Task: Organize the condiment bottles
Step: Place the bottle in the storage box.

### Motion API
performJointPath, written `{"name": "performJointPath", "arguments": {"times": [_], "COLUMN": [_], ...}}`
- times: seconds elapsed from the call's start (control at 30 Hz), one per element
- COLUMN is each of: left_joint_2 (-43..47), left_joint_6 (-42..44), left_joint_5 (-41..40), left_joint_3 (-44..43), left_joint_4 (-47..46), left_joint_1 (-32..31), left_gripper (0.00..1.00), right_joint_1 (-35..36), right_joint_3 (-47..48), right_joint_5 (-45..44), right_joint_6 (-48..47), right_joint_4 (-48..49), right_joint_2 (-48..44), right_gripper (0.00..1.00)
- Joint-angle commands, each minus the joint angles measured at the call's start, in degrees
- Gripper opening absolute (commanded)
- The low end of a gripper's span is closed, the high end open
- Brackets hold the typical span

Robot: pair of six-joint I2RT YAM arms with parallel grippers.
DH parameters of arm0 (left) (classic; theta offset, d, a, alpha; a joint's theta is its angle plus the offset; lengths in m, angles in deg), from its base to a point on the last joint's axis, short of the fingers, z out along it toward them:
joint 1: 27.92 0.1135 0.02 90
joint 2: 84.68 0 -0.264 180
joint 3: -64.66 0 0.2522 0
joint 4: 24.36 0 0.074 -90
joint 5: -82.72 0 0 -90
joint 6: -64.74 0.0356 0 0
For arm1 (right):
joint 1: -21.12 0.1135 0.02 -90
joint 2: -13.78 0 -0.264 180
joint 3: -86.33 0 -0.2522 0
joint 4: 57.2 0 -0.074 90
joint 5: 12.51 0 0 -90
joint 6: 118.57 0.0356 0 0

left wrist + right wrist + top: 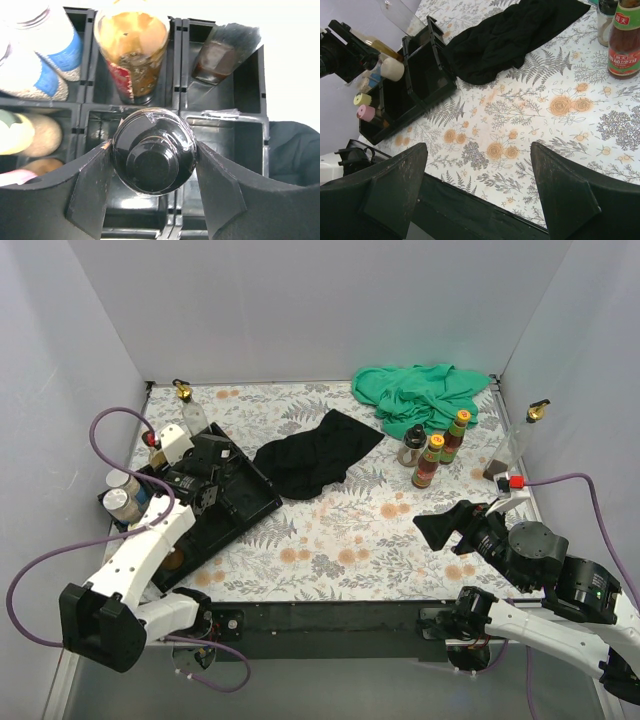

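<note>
Left gripper [154,172] pinches the dark bottle [152,155], one finger pressed to each side, over a middle compartment of the tray [250,135]. Seen from straight above, the black cap hides the bottle's body, so how deep it sits cannot be told.

Along the top of that wrist view, two blue-labelled shakers [47,55], a red sauce [132,50] and a tilted, blurred brown bottle [220,55] fill the back compartments, all but the last cut off by the frame edge. (From overhead, the dark bottle cannot be picked out among the black gripper and tray at left.)

At lower right of the overhead view, the right gripper [452,530] hangs spread wide, nothing between its fingers, above the table [350,540], which is covered in a print of ferns and orange roses.

At upper right a grey-capped shaker [412,445] and two sauces [428,465] stand just beside the green cloth [425,395]. A clear bottle [190,410] stands at upper left. Another at the right edge is hard to make out against the wall.

The black cloth [320,455] lies crumpled mid-table. Plain pale walls [300,300] close in three sides.
</note>
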Motion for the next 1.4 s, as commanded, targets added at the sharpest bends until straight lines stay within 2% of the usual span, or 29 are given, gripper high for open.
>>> {"name": "performJointPath", "arguments": {"times": [0.0, 0.33, 0.53, 0.6, 0.7, 0.77, 0.9, 1.17, 1.23, 1.3, 1.37], "left_joint_2": [-1.47, -0.85, -2.42, -3.66, -3.85, -1.05, 3.88, 0.12, 0.11, 0.81, 1.95], "left_joint_6": [-1.06, -7.3, -4.41, -5.8, -6.51, -5.73, -1.51, -6.16, -4.94, 0.39, 0.34], "left_joint_5": [-3.91, -5.41, -6.28, -7.6, -8.49, -7.01, -3.04, -2.95, -2.96, -0.68, 0.83], "left_joint_3": [1.52, 4.95, -0.49, -4.7, -7.0, -3.78, 3.17, 5.65, 7.92, 9.95, 11.8], "left_joint_4": [-5.09, -1.93, 4.3, 9.03, 10.99, 8.38, -3.05, -1.48, -5.16, -12.25, -13.87], "left_joint_1": [0.59, 1.12, 1.12, 1.12, 1.11, 1.03, 1.03, 1.03, 1.11, 1.2, 1.2], "left_gripper": [0.0, 0.0, 0.0, 0.0, 0.0, 0.0, 0.0, 0.0, 0.0, 0.0, 0.0], "right_joint_1": [0.17, 0.17, 0.17, 0.17, 0.17, 0.26, 0.26, 0.17, 0.26, 0.17, 0.17], "right_joint_3": [2.02, 2.02, 2.29, 2.81, 3.08, 3.17, 3.69, 3.87, 3.52, 3.52, 3.78], "right_joint_5": [-0.13, -0.14, -1.37, -1.98, -2.6, -2.6, -1.46, -2.25, -2.16, -1.99, -1.63], "right_joint_6": [-0.04, -0.21, -1.26, -1.71, -2.06, -1.97, -1.88, -2.15, -2.06, -2.15, -2.15], "right_joint_4": [0.63, 0.19, 0.02, -0.68, -0.78, -0.78, -0.78, -0.78, -0.69, -0.69, -0.69], "right_joint_2": [-0.01, 0.51, 1.39, 1.83, 1.57, 1.66, 2.01, 1.39, 1.48, 1.74, 1.83], "right_gripper": [0.92, 0.92, 0.92, 0.92, 0.92, 0.92, 0.92, 0.92, 0.92, 0.92, 0.92]}}
